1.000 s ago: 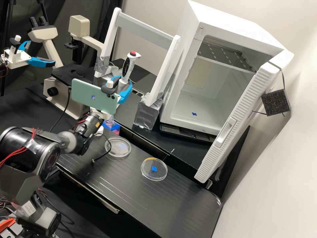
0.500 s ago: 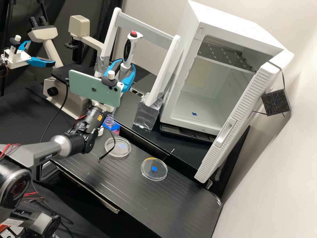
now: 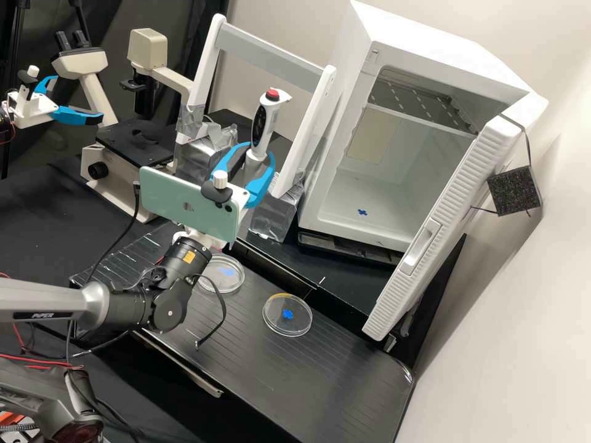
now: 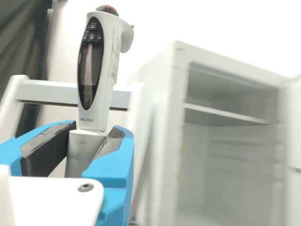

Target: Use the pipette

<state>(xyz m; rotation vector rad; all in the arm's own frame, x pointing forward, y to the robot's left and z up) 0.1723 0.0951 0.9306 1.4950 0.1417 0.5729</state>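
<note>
Pipette (image 3: 265, 128) shifted; lower end hidden.

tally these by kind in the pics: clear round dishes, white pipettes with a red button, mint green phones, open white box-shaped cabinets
Clear round dishes: 2
White pipette with a red button: 1
Mint green phone: 1
Open white box-shaped cabinet: 1
Total: 5

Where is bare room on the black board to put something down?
The board looks bare between its rounded corner and the dish nearer the white door. It is crowded at the other dish, beside the arm and cable.
</note>
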